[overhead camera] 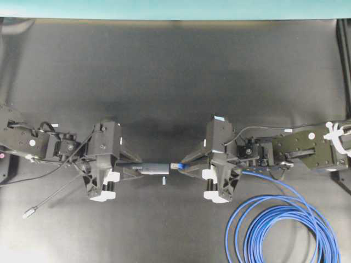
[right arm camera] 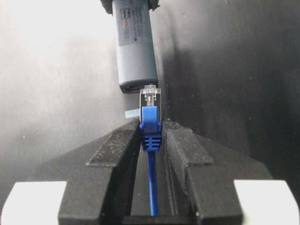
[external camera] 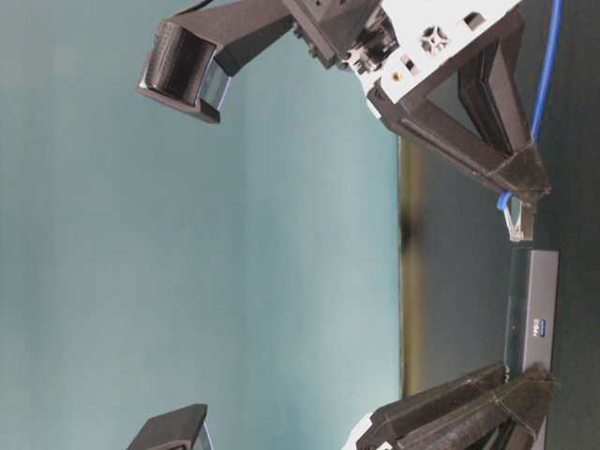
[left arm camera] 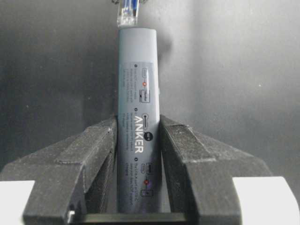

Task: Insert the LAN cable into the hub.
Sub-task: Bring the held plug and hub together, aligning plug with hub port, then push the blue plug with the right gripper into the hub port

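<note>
A: Slim grey metallic bar of a hub (left arm camera: 138, 117), pinched at its label end between the pads of the left gripper (overhead camera: 122, 169), free end pointing at the plug. Held well above the black mat (overhead camera: 175, 82), near its middle, level by the look of the table-level view.

B: And the long bright-blue LAN cable (overhead camera: 285, 224)? Small blue boot with clear plug (right arm camera: 150, 101) clamped in the right gripper (overhead camera: 189, 166), jaws pressed onto the boot, plug tip sticking out toward the hub's end face. Rest of the cable trailing back from the hub, wound in loops on the mat beyond the right gripper.

A: Plug tip right at the hub's end, touching or a hair apart; hard to say which. Not seated yet, judging by the whole clear plug visible in the right wrist view.

B: Slightly off-line too: from the right wrist view, plug sitting a touch to one side of the hub's end. Worth squaring up first, axis of plug along axis of hub, latch tab facing the port's notch, then a slow straight push. Port itself not visible, so orientation unconfirmed.

A: Best to hold the hub rigid and firm, no yielding backward. Risk of the plug riding over the rim or the boot slipping in the pads.

B: Both arms stretched inward over the mat, wrists tilted downward, grippers nose to nose on either side of the hub. Thin grey cord (overhead camera: 52, 196) trailing off behind the left gripper.
</note>
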You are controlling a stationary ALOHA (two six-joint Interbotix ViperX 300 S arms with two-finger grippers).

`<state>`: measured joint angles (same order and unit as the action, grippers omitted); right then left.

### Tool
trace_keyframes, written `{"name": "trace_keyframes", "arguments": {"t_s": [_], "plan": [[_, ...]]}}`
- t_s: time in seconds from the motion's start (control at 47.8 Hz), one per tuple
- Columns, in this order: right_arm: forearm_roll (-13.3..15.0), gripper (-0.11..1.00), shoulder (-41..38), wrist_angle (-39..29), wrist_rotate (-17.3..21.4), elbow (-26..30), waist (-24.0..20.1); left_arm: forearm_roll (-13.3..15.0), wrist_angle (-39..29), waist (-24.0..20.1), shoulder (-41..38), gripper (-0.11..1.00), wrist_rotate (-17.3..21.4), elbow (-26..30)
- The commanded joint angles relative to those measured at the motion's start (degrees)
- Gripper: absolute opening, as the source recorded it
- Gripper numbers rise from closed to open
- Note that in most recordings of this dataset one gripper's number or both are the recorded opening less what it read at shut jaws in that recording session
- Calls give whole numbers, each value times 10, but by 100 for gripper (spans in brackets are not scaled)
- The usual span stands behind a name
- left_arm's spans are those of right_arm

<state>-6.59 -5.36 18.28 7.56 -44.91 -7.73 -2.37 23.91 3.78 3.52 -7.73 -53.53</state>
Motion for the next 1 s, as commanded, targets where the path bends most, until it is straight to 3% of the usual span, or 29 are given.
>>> {"name": "trace_keyframes", "arguments": {"t_s": [0.0, 0.628, 0.983], "plan": [[1, 13, -2, 4, -4, 10, -5, -2, 8, 0, 4, 28, 1, 10], [0, 13, -18, 15, -4, 25, -11, -2, 9, -1, -2, 28, 2, 19], [1, 13, -25, 12, -4, 32, -10, -2, 4, 0, -10, 28, 25, 33]]}}
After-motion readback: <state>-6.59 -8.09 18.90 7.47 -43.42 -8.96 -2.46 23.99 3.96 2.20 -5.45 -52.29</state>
